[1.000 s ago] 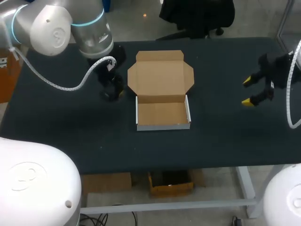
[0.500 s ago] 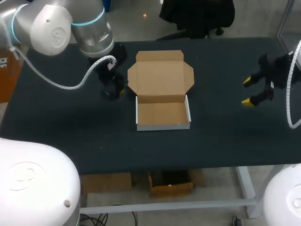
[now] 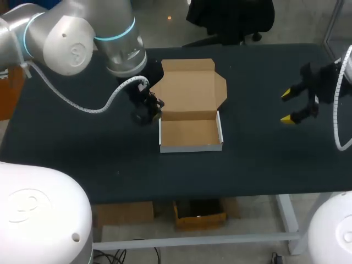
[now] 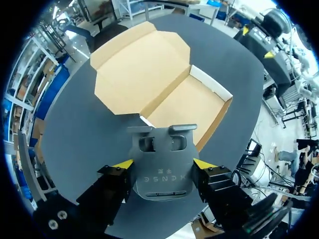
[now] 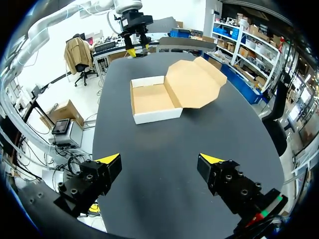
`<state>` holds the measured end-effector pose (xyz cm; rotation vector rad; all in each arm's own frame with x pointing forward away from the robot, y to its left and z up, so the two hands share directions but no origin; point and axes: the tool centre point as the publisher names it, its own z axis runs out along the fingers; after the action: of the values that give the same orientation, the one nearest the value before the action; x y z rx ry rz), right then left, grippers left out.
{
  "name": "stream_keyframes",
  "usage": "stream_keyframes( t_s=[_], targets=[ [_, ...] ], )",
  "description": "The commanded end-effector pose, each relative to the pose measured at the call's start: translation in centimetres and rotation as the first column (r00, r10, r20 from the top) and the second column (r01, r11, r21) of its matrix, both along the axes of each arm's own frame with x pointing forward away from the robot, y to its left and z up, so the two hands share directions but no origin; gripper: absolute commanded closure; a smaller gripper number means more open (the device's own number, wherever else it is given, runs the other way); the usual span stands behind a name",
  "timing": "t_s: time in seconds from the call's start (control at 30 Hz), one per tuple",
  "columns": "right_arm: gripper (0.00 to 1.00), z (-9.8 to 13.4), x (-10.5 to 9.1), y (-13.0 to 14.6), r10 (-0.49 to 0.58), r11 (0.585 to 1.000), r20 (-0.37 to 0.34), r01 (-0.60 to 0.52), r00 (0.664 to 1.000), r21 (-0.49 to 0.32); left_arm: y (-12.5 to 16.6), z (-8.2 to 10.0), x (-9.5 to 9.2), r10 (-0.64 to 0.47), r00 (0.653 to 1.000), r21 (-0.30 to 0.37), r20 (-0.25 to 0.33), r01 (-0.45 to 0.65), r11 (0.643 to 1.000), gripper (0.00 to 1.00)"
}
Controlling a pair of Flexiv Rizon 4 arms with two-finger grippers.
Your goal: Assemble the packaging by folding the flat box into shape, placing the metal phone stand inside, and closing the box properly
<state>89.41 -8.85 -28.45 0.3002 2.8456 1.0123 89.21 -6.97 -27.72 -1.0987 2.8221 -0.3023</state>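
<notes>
The cardboard box (image 3: 190, 134) stands folded into a shallow tray at the table's middle, its lid (image 3: 188, 88) lying open and flat behind it. The tray is empty. My left gripper (image 3: 146, 110) hangs just beside the tray's left wall. In the left wrist view this gripper (image 4: 163, 163) is shut on the dark grey metal phone stand (image 4: 162, 172), with the box (image 4: 188, 105) right ahead of it. Far to the right my right gripper (image 3: 290, 107) is open and holds nothing; its view shows the gripper (image 5: 159, 159) well short of the box (image 5: 150, 100).
The dark table (image 3: 82, 154) bears only the box. Its front edge runs near the bottom of the head view, and my left arm's white cable (image 3: 82, 104) loops over the table's left part.
My left arm has swung to the right, carrying the phone stand from well left of the box to right beside the tray's left wall. The right arm has barely moved.
</notes>
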Motion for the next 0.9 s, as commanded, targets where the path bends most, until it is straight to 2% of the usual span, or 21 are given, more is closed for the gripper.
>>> stream_keyframes(
  t_s=[0.03, 0.27, 0.47, 0.7, 0.9],
  targets=[
    [0.00, -0.4, 1.0, 0.4, 0.026, 1.000, 0.002, -0.026, 1.000, 0.011, -1.4, -0.4, 0.1, -0.013, 1.000, 0.009, -0.004, 0.013, 1.000, 1.00],
    [0.00, -1.0, 2.1, 1.8, 0.064, 0.998, -0.011, -0.064, 0.998, 0.014, -2.6, -0.9, -0.1, -0.033, 0.999, 0.008, -0.010, 0.033, 0.999, 1.00],
    [0.00, -1.1, 2.1, 2.3, 0.085, 0.996, -0.010, -0.085, 0.996, 0.019, -3.5, -1.3, -0.6, -0.055, 0.998, 0.002, -0.016, 0.055, 0.999, 1.00],
    [0.00, -1.1, 2.1, 2.3, 0.085, 0.996, -0.010, -0.085, 0.996, 0.019, -5.9, -2.0, -1.0, -0.083, 0.997, -0.005, -0.004, 0.083, 0.997, 1.00],
    [0.00, -1.1, 2.1, 2.3, 0.085, 0.996, -0.010, -0.085, 0.996, 0.019, -8.4, -2.8, -0.5, -0.107, 0.994, 0.000, 0.014, 0.107, 0.994, 1.00]
  ],
)
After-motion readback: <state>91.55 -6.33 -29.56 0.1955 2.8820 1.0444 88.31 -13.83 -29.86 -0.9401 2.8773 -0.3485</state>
